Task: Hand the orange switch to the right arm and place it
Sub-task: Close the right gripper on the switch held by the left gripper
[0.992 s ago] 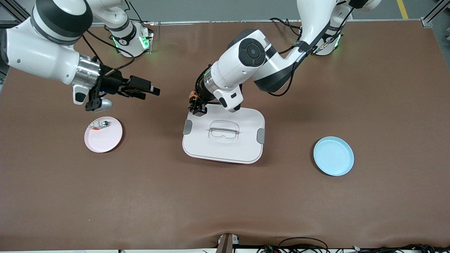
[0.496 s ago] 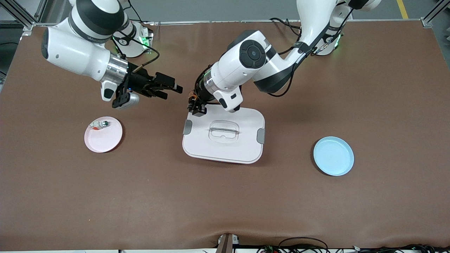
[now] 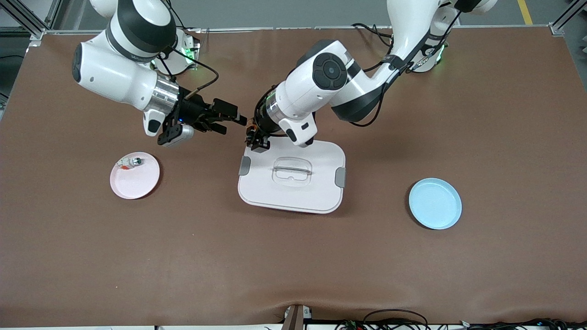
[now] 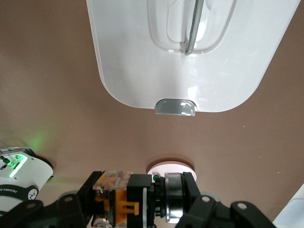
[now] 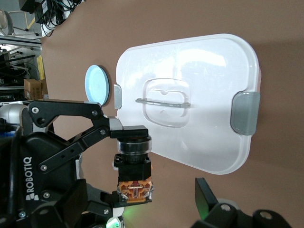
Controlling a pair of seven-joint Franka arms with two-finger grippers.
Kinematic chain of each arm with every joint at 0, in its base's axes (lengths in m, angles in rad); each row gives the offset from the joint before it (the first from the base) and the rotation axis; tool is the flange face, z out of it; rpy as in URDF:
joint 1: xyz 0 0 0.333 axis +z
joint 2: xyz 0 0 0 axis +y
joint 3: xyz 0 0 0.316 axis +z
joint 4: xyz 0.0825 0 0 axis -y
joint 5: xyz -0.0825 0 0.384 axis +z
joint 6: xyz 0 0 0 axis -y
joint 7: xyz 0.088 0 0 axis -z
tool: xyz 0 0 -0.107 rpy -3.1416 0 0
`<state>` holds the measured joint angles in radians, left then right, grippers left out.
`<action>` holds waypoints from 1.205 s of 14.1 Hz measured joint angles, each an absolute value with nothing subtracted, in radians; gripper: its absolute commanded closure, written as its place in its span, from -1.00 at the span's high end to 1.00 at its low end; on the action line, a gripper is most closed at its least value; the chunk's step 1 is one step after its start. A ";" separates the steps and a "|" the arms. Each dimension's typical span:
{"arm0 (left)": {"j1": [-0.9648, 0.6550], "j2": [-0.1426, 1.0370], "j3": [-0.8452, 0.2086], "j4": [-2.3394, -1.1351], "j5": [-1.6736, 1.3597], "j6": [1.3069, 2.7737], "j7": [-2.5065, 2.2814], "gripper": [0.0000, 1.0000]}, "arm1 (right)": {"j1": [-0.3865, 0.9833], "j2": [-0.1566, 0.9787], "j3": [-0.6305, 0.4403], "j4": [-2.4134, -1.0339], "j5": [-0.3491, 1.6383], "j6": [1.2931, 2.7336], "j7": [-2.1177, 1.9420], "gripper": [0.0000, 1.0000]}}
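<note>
two black two-finger pincers meet above the brown table [image 3: 293,256] — the handover step is in hand. going from the right arm's end: a shallow pink plate [image 3: 137,181] below the right pincer [image 3: 231,120] carries a small white-and-silver part [image 3: 130,161]. that pincer is spread wide, its tips just beside the tiny black-and-orange push-button switch [image 5: 134,167], which the left pincer [image 3: 255,135] clenches over the edge of a flat white plastic lid with grey clips [image 3: 321,192]. next, i judge, the right fingers must straddle the switch and clamp before the left lets go. well past the left pincer, a round pale-blue dish [image 3: 435,204] sits bare.
</note>
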<state>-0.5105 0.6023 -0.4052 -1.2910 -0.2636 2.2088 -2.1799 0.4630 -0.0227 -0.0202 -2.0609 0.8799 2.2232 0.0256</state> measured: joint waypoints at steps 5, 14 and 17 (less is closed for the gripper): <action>-0.510 0.602 -0.405 -1.290 -0.264 2.209 -2.180 -1.00 | 0.497 -0.004 -0.020 -2.089 0.953 2.285 -0.056 1.00; -0.510 0.603 -0.404 -1.284 -0.264 2.216 -2.180 -1.00 | 0.526 0.023 -0.020 -2.091 0.959 2.310 -0.072 1.00; -0.510 0.603 -0.402 -1.284 -0.264 2.216 -2.180 -1.00 | 0.526 0.024 -0.020 -2.091 0.959 2.310 -0.072 1.00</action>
